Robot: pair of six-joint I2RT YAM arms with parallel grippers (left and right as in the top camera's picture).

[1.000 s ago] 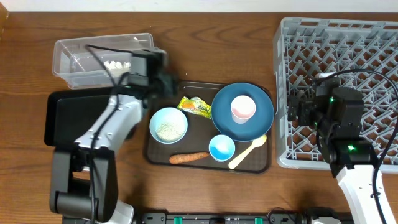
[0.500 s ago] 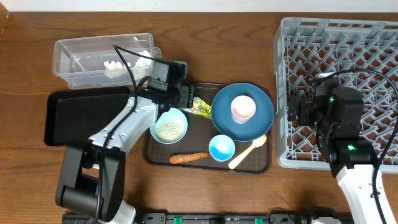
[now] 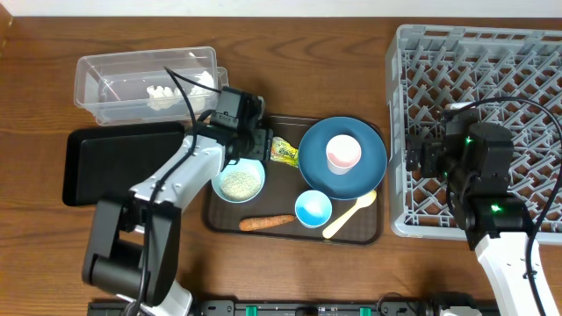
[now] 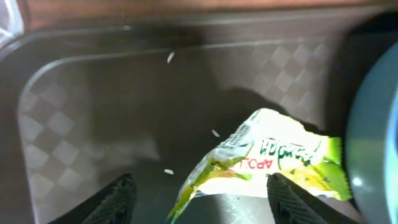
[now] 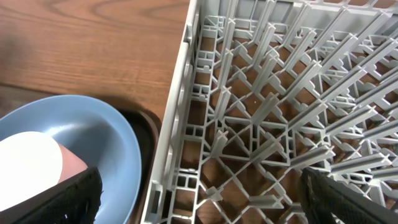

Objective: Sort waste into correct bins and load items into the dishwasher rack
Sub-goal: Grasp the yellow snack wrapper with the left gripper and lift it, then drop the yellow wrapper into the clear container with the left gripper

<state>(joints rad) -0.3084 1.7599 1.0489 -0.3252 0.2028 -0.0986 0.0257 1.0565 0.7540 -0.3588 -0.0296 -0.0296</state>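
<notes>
At the upper left of the overhead view sits the clear plastic tub (image 3: 105,70) with crumpled white tissue (image 3: 162,91) inside. The shallow black tray (image 3: 110,167) lies just below it.

Right of these, the left gripper (image 3: 263,146) hangs over the upper left corner of the dark brown serving tray (image 3: 369,235), with its fingers (image 4: 121,198) spread and nothing between them pinched. The yellow-green wrapper (image 3: 284,153) lies flat on that tray, just to the gripper's right and close against the left rim of the dark-blue plate (image 3: 369,171).

In the left wrist view the wrapper (image 4: 273,163) sits in the lower right. One end reaches into the gap between the fingers, and most of it lies toward the right-hand finger. Its long axis runs roughly across the frame, along the line joining the two fingers, so closing now would likely squeeze it lengthwise. A small shift rightward before descending looks advisable. A few loose rice grains (image 4: 215,132) dot the tray floor nearby.

The left arm is plainly the nearer one. Far right, the right gripper (image 5: 211,202) hovers at the left wall of the grey dishwasher rack (image 5: 261,124), fingers wide apart and empty, well apart from the wrapper.
</notes>
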